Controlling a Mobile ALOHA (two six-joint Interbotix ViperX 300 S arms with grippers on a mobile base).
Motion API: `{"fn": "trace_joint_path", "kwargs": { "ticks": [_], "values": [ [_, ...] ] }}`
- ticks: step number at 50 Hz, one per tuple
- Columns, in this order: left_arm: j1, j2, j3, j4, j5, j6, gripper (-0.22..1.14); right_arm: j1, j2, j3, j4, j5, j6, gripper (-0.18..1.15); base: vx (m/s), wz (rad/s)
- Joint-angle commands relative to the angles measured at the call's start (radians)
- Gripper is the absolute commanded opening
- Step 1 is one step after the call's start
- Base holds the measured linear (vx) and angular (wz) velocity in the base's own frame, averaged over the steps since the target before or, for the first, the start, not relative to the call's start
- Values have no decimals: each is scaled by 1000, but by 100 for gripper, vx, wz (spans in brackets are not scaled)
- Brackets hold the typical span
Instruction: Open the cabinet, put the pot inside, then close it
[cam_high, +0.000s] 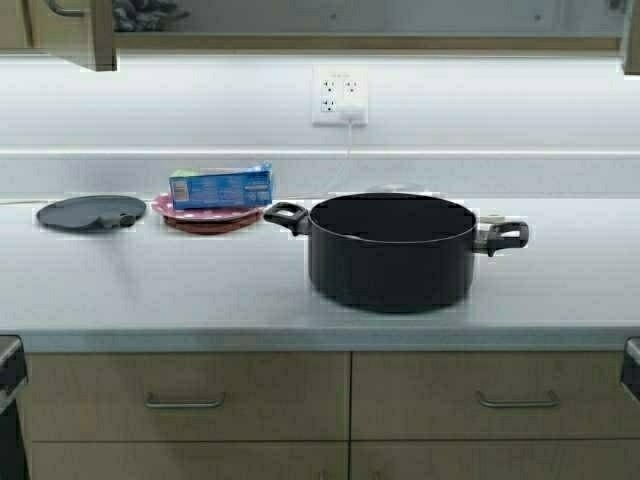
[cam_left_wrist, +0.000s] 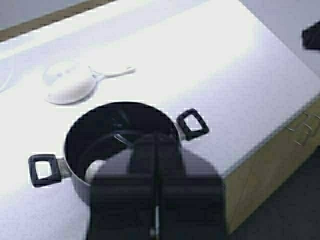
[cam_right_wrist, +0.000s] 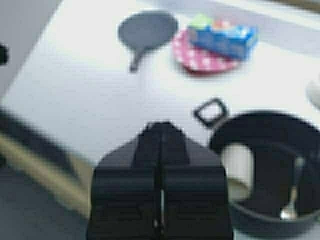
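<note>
No readable text anywhere; print on the blue box (cam_high: 221, 187) on the tabletop (cam_high: 200, 290) too blurred.

Pale grey counter (cam_high: 200, 290) spans full width of high view, backsplash behind, drawers under front edge. Black pot (cam_high: 392, 250) stands right of centre, near front edge, loop handles at 3 and 9 o'clock. Red plate (cam_high: 205, 213) at pot's 10 o'clock. Flat dark frying pan at plate's 9 o'clock, apart from it. Small cream pan (cam_left_wrist: 70, 87) behind pot, at 12 o'clock.
</note>
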Motion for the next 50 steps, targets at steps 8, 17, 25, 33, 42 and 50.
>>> {"fn": "trace_joint_path", "kwargs": {
  "ticks": [8, 17, 25, 33, 42, 50],
  "values": [
    [117, 291, -175, 5, -118, 2, 3, -141, 181, -94, -78, -104, 2, 6, -4, 4],
    [262, 430, -290, 5, -120, 3, 3, -383, 259, -127, -89, -86, -5, 6, -8, 4],
    [354, 459, -290, 0, -120, 2, 3, -581, 262, -114, -103, -32, -8, 6, -12, 5],
    [400, 433, -252, 2, -126, 2, 3, -693, 256, -84, -127, -31, -9, 6, -13, 4],
    [433, 416, -235, -2, -130, -9, 4, -673, 264, -103, -104, -91, 11, 7, -15, 4],
    [345, 399, -204, 5, -170, -15, 25, -499, 259, -94, -87, -98, 17, 34, -17, 0]
  ]
}}
